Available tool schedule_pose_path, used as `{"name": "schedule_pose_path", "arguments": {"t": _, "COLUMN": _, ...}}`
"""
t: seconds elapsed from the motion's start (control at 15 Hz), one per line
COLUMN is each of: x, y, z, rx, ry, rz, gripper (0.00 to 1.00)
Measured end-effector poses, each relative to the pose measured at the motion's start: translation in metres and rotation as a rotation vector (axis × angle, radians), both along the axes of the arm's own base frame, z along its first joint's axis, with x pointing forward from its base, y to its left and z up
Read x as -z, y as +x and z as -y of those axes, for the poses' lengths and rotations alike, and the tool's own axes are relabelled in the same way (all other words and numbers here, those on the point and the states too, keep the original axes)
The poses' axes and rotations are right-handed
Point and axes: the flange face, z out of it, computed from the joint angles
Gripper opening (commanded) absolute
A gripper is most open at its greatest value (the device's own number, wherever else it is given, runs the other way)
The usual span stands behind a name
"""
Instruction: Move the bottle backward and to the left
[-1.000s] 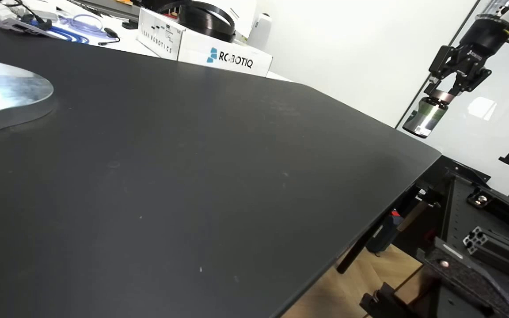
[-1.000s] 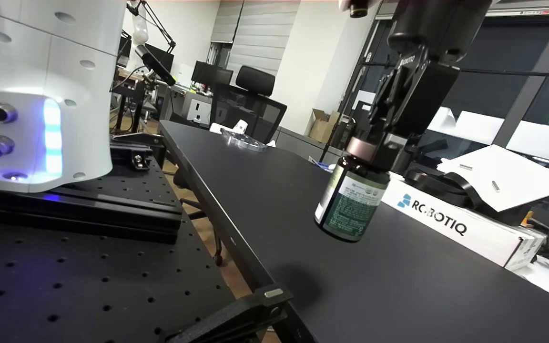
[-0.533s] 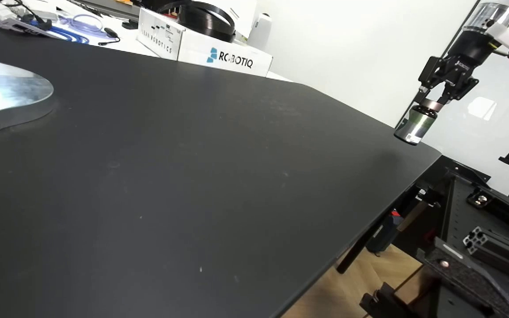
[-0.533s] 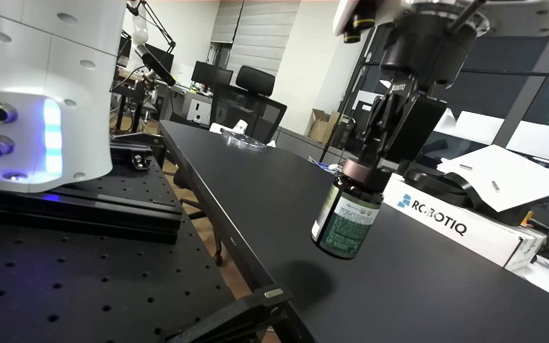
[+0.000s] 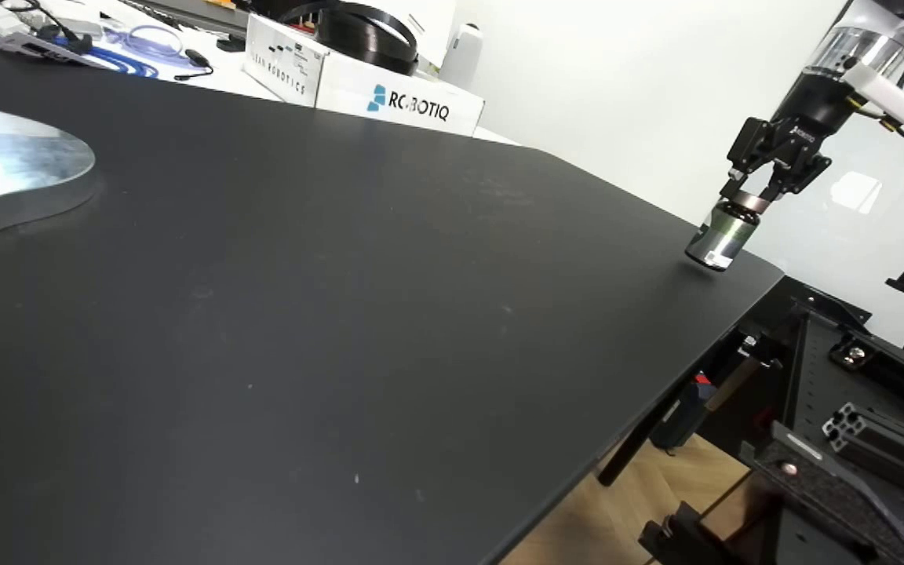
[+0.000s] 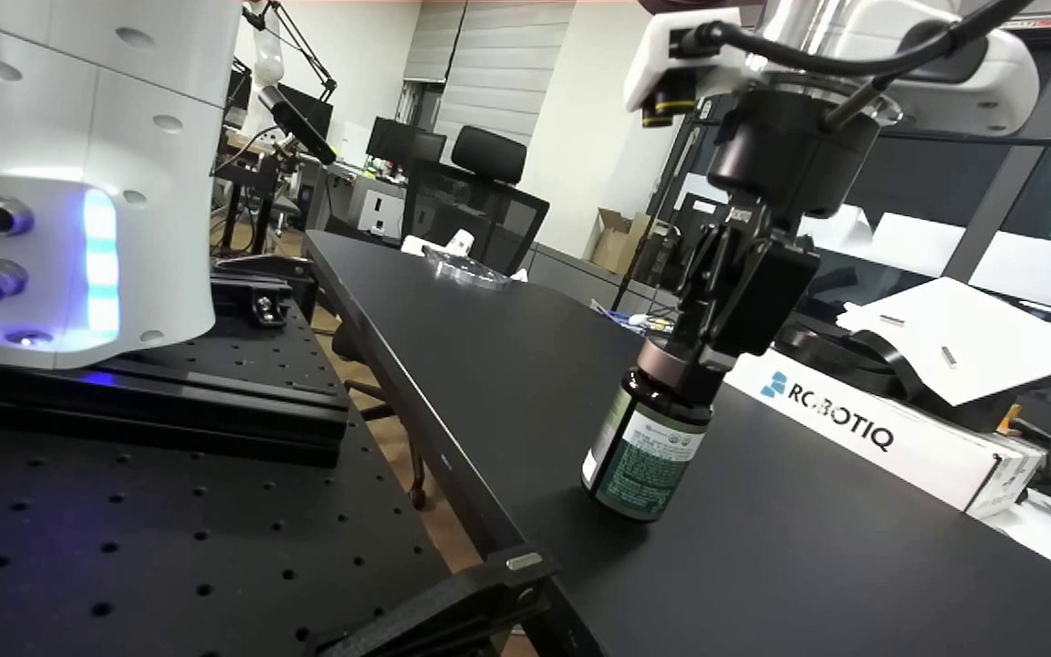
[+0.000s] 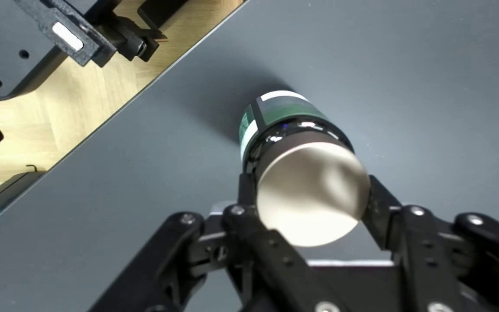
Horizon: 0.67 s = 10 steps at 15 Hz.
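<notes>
Because the hand (image 7: 312, 193) has hold of the green-labelled bottle (image 6: 649, 456) by its copper-toned cap (image 6: 662, 363) alone, a slip or swivel looks like the first danger — that smooth, round side gives the two fingers (image 7: 247, 190) little to resist turning. They are closed in as far as the cap allows, touching it on both sides. Right of centre in both exterior views, the bottle is low over the black counter (image 5: 342, 329), or on it — I cannot tell whether its base touches. It leans in both exterior views, but so does the background, so any true tilt is uncertain. If it is tilted, the lower rim would land first, and letting go then could topple it; letting go too high would drop it. With the counter's edge near, crossing the upper left of the wrist view, a toppled bottle could roll off onto the wooden floor (image 7: 89, 95). A sideways move made too low might scrape the base and twist the cap in the grip.

By count: one bottle with one cap, one hand with two fingers, one counter. One white Robotiq box (image 5: 389, 90) shows in both exterior views; one shiny slab (image 5: 16, 169) lies at the left edge of an exterior view, one white robot base (image 6: 78, 228) at the upper left of an exterior view.
</notes>
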Motion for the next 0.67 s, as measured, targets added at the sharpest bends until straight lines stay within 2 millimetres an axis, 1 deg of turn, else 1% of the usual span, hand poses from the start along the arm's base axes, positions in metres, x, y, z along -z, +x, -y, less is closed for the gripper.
{"name": "schedule_pose_path", "arguments": {"t": 0.07, "x": 0.002, "y": 0.000, "z": 0.000, "rx": -0.001, "ry": 0.001, "rz": 0.000, "gripper": 0.36}}
{"name": "schedule_pose_path", "arguments": {"t": 0.13, "x": 0.005, "y": 0.000, "z": -0.001, "rx": -0.002, "ry": 0.001, "rz": -0.002, "gripper": 0.86}}
{"name": "schedule_pose_path", "arguments": {"t": 0.2, "x": 0.007, "y": 0.001, "z": -0.001, "rx": -0.002, "ry": 0.003, "rz": -0.005, "gripper": 0.87}}
{"name": "schedule_pose_path", "arguments": {"t": 0.27, "x": 0.008, "y": 0.001, "z": -0.002, "rx": -0.003, "ry": 0.004, "rz": -0.009, "gripper": 0.93}}
{"name": "schedule_pose_path", "arguments": {"t": 0.33, "x": 0.009, "y": 0.001, "z": -0.002, "rx": -0.004, "ry": 0.005, "rz": -0.011, "gripper": 0.98}}
{"name": "schedule_pose_path", "arguments": {"t": 0.4, "x": 0.008, "y": 0.001, "z": -0.002, "rx": -0.005, "ry": 0.005, "rz": -0.011, "gripper": 1.00}}
{"name": "schedule_pose_path", "arguments": {"t": 0.53, "x": 0.003, "y": 0.003, "z": -0.001, "rx": -0.012, "ry": 0.006, "rz": -0.009, "gripper": 1.00}}
{"name": "schedule_pose_path", "arguments": {"t": 0.67, "x": -0.008, "y": 0.004, "z": 0.001, "rx": -0.017, "ry": 0.019, "rz": -0.005, "gripper": 1.00}}
